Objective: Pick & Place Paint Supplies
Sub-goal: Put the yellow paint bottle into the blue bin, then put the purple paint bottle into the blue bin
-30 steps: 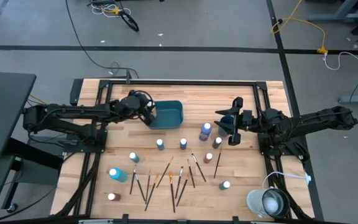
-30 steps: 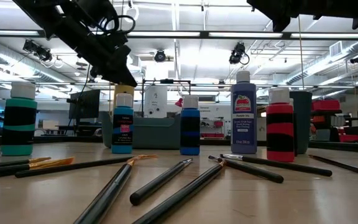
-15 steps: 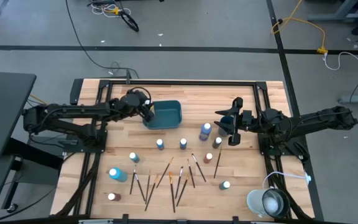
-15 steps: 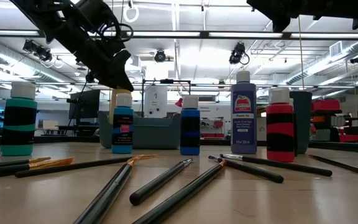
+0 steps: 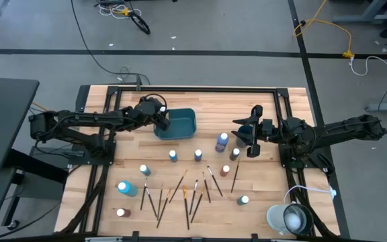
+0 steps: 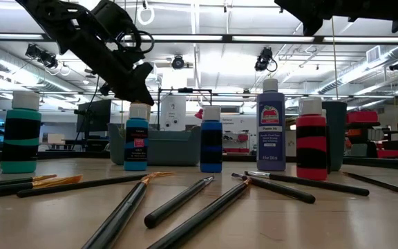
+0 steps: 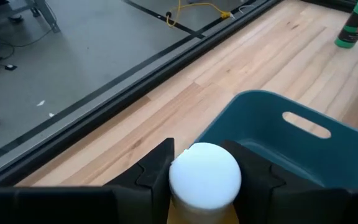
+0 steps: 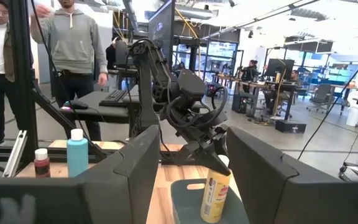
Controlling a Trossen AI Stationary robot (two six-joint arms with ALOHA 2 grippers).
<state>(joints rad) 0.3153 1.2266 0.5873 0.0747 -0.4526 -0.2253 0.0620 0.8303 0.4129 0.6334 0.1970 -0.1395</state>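
Between my left gripper's (image 7: 205,180) fingers (image 7: 156,169) sits a yellow paint bottle (image 8: 215,196), white cap up, low centre in my left wrist view and right at the near rim of the teal tray (image 7: 303,146) that fills the lower right there. From above, that puts us upper centre-left of the frame, claw (image 5: 158,117) hanging over the tray's left edge (image 5: 180,128). From the right wrist view the bottle hangs upright just above the tray, low centre, and it looks held at its cap end. Whether I am clamped or letting go, I cannot tell; the cap fills the gap between the fingers. Judging the handling: small rigid plastic, light, smooth sides that could slip, so the shoulder under the cap looks the safest hold, and it should land upright or it may roll. My right gripper (image 5: 250,140) waits with its fingers spread, centre-right of the overhead frame, just right of the purple bottle (image 5: 221,142). Lower down lie the other bottles, like the blue bottle (image 5: 197,155), and a scatter of paintbrushes (image 5: 183,193).
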